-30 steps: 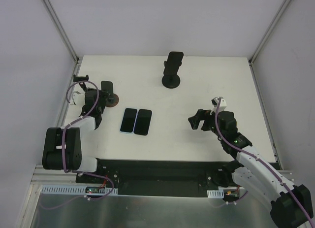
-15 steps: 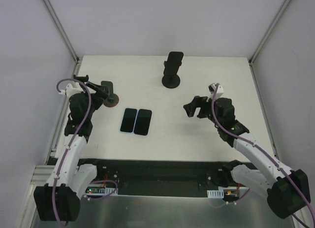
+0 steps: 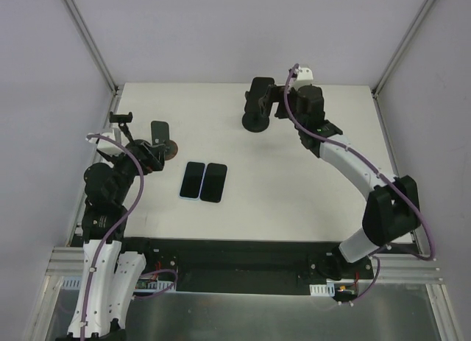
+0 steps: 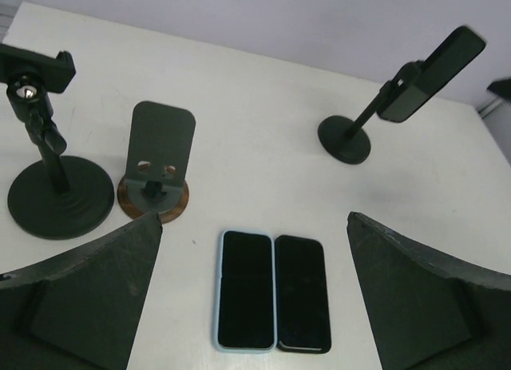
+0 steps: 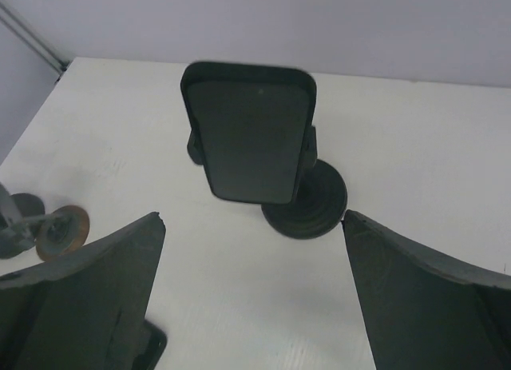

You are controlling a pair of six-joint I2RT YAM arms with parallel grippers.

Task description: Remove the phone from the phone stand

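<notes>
Swung from mid-table a second before, the right gripper had reached the far edge, while the left gripper had risen near the wood-based stand.
From above, the right gripper merged with the dark phone stand, so contact was unclear. Its wrist view showed jaws spread wide and the phone still clamped at the far edge's middle, hiding the stem. The left jaws gaped empty. There were three phones, with the blue-cased phone and black phone lying flat. Of the three stands, the clamp stand and wood-based stand stood bare.

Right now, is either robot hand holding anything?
Nothing. The open right gripper faces the black phone on its black round-based stand; the left gripper is open too.
</notes>
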